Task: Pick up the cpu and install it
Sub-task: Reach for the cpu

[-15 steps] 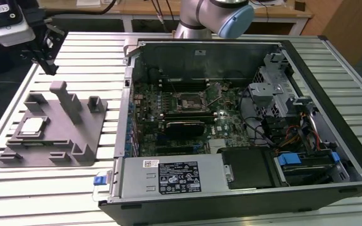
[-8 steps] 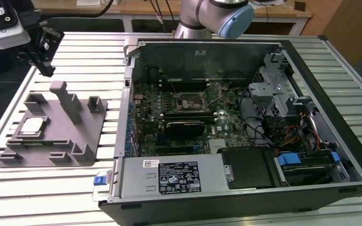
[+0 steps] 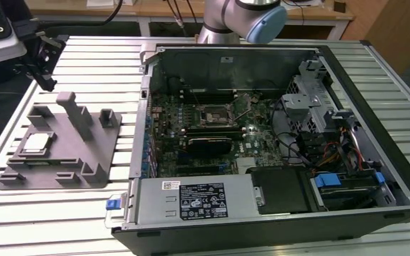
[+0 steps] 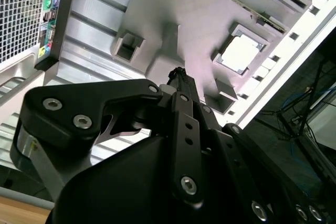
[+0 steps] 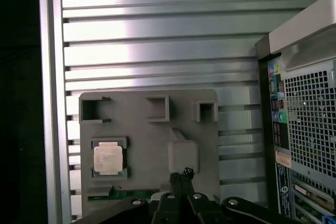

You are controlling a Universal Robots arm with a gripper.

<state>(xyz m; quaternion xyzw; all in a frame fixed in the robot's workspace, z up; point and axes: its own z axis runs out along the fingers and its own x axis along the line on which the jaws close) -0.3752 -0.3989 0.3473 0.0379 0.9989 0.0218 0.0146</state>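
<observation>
Open computer case (image 3: 276,232) sits nearest, centre-right in the exterior view, on the slatted tabletop (image 3: 48,224). Left of it, a grey plate (image 3: 66,160) carries the cpu (image 3: 36,143) in a square recess. Claw (image 3: 48,84), upper left, is clenched on nothing, clear of the cpu.

Robotics lab: a robot arm (image 3: 219,21) at twelve o'clock behind a slotted aluminium desk (image 3: 91,64) carrying an opened computer case (image 3: 262,69).
</observation>
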